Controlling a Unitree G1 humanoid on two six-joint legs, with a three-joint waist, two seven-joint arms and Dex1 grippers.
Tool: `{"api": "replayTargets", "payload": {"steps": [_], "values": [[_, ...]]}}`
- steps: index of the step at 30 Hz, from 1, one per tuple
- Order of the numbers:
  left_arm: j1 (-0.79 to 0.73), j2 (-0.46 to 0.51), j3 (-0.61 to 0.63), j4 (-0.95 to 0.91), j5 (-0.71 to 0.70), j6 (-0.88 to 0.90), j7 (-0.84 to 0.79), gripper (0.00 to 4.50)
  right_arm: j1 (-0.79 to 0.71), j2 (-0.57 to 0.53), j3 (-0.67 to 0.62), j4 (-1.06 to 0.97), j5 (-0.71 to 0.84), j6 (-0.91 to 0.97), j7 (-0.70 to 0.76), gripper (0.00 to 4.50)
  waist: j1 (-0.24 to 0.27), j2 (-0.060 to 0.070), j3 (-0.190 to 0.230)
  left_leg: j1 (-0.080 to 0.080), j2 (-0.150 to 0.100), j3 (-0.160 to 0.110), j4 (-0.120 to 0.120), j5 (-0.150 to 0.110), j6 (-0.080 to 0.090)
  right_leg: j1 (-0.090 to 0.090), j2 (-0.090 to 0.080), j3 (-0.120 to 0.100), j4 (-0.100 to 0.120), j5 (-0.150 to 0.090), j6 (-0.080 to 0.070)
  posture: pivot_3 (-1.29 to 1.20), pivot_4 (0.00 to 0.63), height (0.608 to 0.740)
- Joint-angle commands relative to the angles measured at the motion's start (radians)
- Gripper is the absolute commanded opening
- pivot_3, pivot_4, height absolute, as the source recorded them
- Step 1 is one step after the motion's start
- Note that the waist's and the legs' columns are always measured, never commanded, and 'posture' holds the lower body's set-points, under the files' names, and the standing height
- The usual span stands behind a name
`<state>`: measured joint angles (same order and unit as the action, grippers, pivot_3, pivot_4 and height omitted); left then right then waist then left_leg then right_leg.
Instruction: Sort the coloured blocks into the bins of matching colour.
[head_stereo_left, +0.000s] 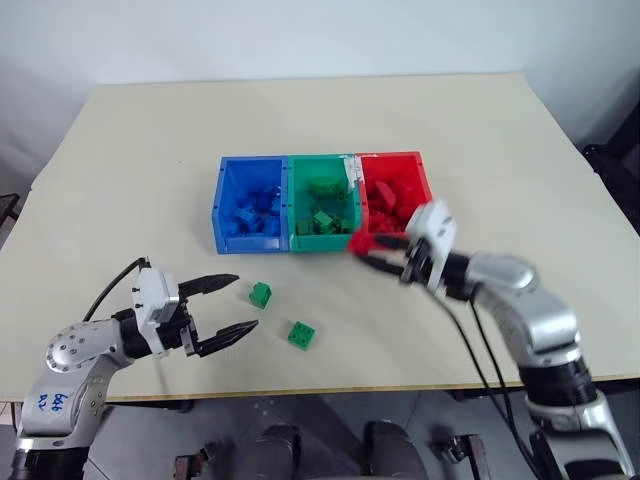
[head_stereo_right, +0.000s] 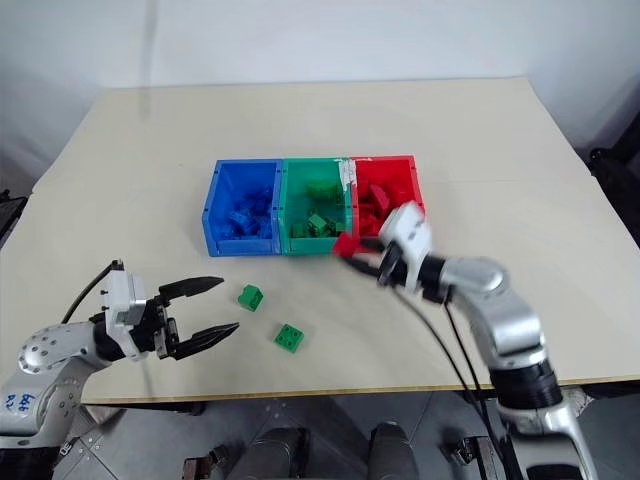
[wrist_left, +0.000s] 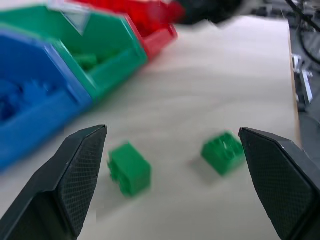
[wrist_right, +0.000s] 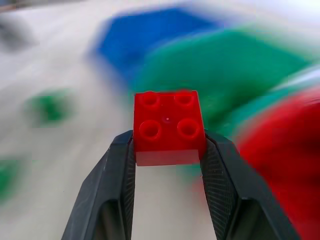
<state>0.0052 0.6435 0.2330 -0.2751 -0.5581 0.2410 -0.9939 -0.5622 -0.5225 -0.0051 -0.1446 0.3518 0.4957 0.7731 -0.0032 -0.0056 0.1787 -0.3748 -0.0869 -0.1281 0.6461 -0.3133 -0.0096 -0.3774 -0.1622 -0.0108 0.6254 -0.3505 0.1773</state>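
Note:
Three joined bins stand mid-table: blue (head_stereo_left: 226, 190), green (head_stereo_left: 298, 180) and red (head_stereo_left: 418, 170), each holding blocks of its own colour. My right gripper (head_stereo_left: 365, 252) is shut on a red block (wrist_right: 168, 127) and hovers just in front of the red bin's lip. Two green blocks lie on the table nearer me, one (head_stereo_left: 261, 294) to the left and one (head_stereo_left: 302, 335) to the right. My left gripper (head_stereo_left: 233, 305) stands open just left of them, fingers pointing toward them, nothing between its fingers (wrist_left: 80, 170).
The beige table (head_stereo_left: 150, 150) has free room all around the bins. Its front edge runs beneath my arms. Cables hang below the right arm (head_stereo_left: 475, 360).

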Motion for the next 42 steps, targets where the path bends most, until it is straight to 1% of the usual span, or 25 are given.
{"api": "replayTargets", "payload": {"steps": [1, 4, 9, 11, 13, 14, 16, 17, 19, 20, 22, 24, 27, 29, 34, 38, 40, 42], "values": [[-0.025, -0.012, -0.014, -0.032, -0.018, 0.005, 0.014, 4.5, -0.068, -0.013, -0.035, 0.11, -0.062, -0.095, -0.049, 1.45, -0.001, 0.0, 0.0, 0.0, 0.0, 0.0, -0.001, 0.0, 0.0, 0.0, 0.0, 0.0, 0.0, 0.0, 0.0, 0.0, 0.15, 0.74], [-0.053, -0.019, -0.029, -0.013, -0.006, -0.007, 0.012, 4.5, -0.131, -0.025, -0.015, 0.246, -0.118, -0.147, -0.055, 1.45, -0.002, 0.0, 0.0, 0.0, -0.001, 0.001, -0.001, 0.0, 0.0, -0.001, 0.0, 0.0, 0.0, 0.0, 0.0, 0.0, 0.15, 0.74], [-0.062, -0.023, -0.028, 0.014, 0.013, -0.033, 0.017, 4.5, -0.169, -0.014, -0.015, 0.368, -0.141, -0.216, -0.038, 3.17, -0.006, 0.0, 0.0, 0.0, -0.001, 0.001, -0.001, 0.0, 0.0, -0.001, 0.0, 0.0, 0.0, 0.0, 0.0, 0.0, 0.15, 0.74], [-0.052, -0.021, -0.02, 0.017, 0.013, -0.036, 0.019, 4.5, -0.169, -0.018, -0.022, 0.372, -0.135, -0.242, -0.023, 3.87, -0.008, 0.0, 0.0, 0.0, 0.0, 0.001, -0.001, 0.0, 0.0, -0.001, 0.0, 0.0, 0.0, 0.0, 0.0, 0.0, 0.15, 0.74], [-0.033, -0.015, 0.0, 0.022, -0.005, -0.016, 0.024, 4.5, -0.137, -0.032, -0.042, 0.335, -0.09, -0.286, 0.049, 4.47, -0.012, 0.0, 0.0, 0.0, 0.0, 0.001, -0.001, 0.0, 0.0, -0.001, 0.0, 0.0, 0.0, 0.0, 0.0, 0.0, 0.15, 0.74], [-0.024, -0.013, 0.008, 0.023, -0.015, -0.006, 0.025, 4.5, -0.121, -0.038, -0.05, 0.317, -0.07, -0.302, 0.081, 4.47, -0.014, 0.0, 0.0, 0.0, 0.0, 0.001, -0.002, 0.0, 0.0, -0.001, 0.0, 0.0, 0.0, 0.0, 0.0, 0.0, 0.15, 0.74], [-0.003, 0.0, 0.026, 0.03, -0.016, -0.004, 0.017, 4.5, -0.05, -0.064, -0.067, 0.239, 0.007, -0.333, 0.205, 4.47, -0.016, 0.0, 0.0, 0.0, 0.0, 0.001, -0.002, 0.0, 0.0, -0.001, 0.0, -0.001, 0.0, 0.0, 0.0, 0.0, 0.15, 0.74], [0.014, 0.012, 0.038, 0.037, -0.015, -0.008, 0.001, 4.5, -0.005, -0.086, -0.072, 0.189, 0.051, -0.312, 0.266, 4.47, -0.014, 0.0, 0.0, 0.0, 0.001, 0.001, -0.002, 0.0, 0.0, 0.0, 0.0, -0.001, 0.0, 0.0, 0.0, 0.0, 0.15, 0.74], [0.041, 0.033, 0.061, 0.06, -0.003, -0.031, -0.027, 4.5, 0.072, -0.123, -0.081, 0.111, 0.108, -0.284, 0.341, 4.47, -0.012, 0.0, 0.0, 0.0, 0.001, 0.001, -0.002, 0.0, 0.001, 0.001, 0.0, -0.001, -0.001, 0.0, 0.0, 0.0, 0.15, 0.74], [0.059, 0.049, 0.084, 0.091, 0.005, -0.052, -0.047, 4.5, 0.135, -0.155, -0.084, 0.06, 0.122, -0.276, 0.373, 4.47, -0.01, 0.0, 0.0, -0.001, 0.001, 0.001, -0.002, -0.001, 0.001, 0.001, 0.0, -0.001, -0.001, 0.0, 0.0, 0.0, 0.15, 0.74], [0.082, 0.077, 0.123, 0.148, 0.017, -0.09, -0.081, 4.5, 0.243, -0.189, -0.106, -0.01, 0.154, -0.292, 0.424, 4.47, 0.0, 0.0, 0.0, -0.001, 0.001, 0.001, -0.002, -0.001, 0.001, 0.001, 0.0, -0.001, -0.004, 0.0, 0.0, 0.0, 0.15, 0.74], [0.087, 0.108, 0.154, 0.215, 0.039, -0.152, -0.114, 4.5, 0.351, -0.202, -0.146, -0.04, 0.176, -0.365, 0.481, 4.47, 0.003, 0.0, 0.0, -0.001, 0.001, 0.001, -0.001, -0.001, 0.001, 0.001, 0.0, -0.002, -0.004, 0.0, 0.0, 0.0, 0.15, 0.74], [0.087, 0.143, 0.161, 0.285, 0.068, -0.217, -0.16, 4.5, 0.432, -0.225, -0.18, -0.065, 0.207, -0.34, 0.495, 4.47, 0.004, 0.0, 0.0, -0.001, 0.001, 0.002, 0.0, -0.001, 0.001, 0.002, 0.0, -0.002, -0.004, 0.0, 0.0, 0.0, 0.15, 0.74], [0.082, 0.161, 0.15, 0.317, 0.084, -0.247, -0.193, 4.5, 0.476, -0.239, -0.187, -0.063, 0.199, -0.365, 0.515, 4.47, 0.003, 0.0, 0.0, 0.0, 0.001, 0.003, 0.002, -0.001, 0.001, 0.002, -0.001, -0.001, -0.004, 0.001, 0.001, 0.0, 0.15, 0.74], [0.013, 0.163, 0.054, 0.262, 0.079, -0.22, -0.239, 4.5, 0.545, -0.248, -0.207, -0.105, 0.214, -0.369, 0.507, 4.47, 0.006, 0.0, 0.0, 0.0, 0.001, 0.003, 0.001, -0.001, 0.001, 0.002, -0.001, -0.002, -0.004, 0.001, 0.001, 0.0, 0.15, 0.74], [-0.111, 0.162, -0.129, 0.203, 0.16, -0.161, -0.248, 4.5, 0.592, -0.263, -0.226, -0.16, 0.225, -0.341, 0.484, 4.47, 0.013, 0.0, 0.0, 0.0, 0.001, 0.002, 0.002, -0.001, 0.001, 0.002, -0.001, -0.002, -0.003, 0.001, 0.001, 0.0, 0.15, 0.74], [-0.154, 0.162, -0.183, 0.199, 0.192, -0.153, -0.247, 4.5, 0.611, -0.269, -0.234, -0.182, 0.236, -0.324, 0.48, 4.47, 0.016, 0.0, 0.0, 0.0, 0.001, 0.002, 0.002, -0.001, 0.001, 0.002, -0.001, -0.002, -0.003, 0.001, 0.001, 0.0, 0.15, 0.74], [-0.249, 0.131, -0.276, 0.186, 0.21, -0.125, -0.268, 4.5, 0.646, -0.275, -0.248, -0.212, 0.24, -0.316, 0.471, 4.47, 0.017, 0.0, 0.0, 0.0, 0.001, 0.003, 0.001, -0.001, 0.001, 0.002, 0.0, -0.002, -0.003, 0.001, 0.001, 0.0, 0.15, 0.74]]}}
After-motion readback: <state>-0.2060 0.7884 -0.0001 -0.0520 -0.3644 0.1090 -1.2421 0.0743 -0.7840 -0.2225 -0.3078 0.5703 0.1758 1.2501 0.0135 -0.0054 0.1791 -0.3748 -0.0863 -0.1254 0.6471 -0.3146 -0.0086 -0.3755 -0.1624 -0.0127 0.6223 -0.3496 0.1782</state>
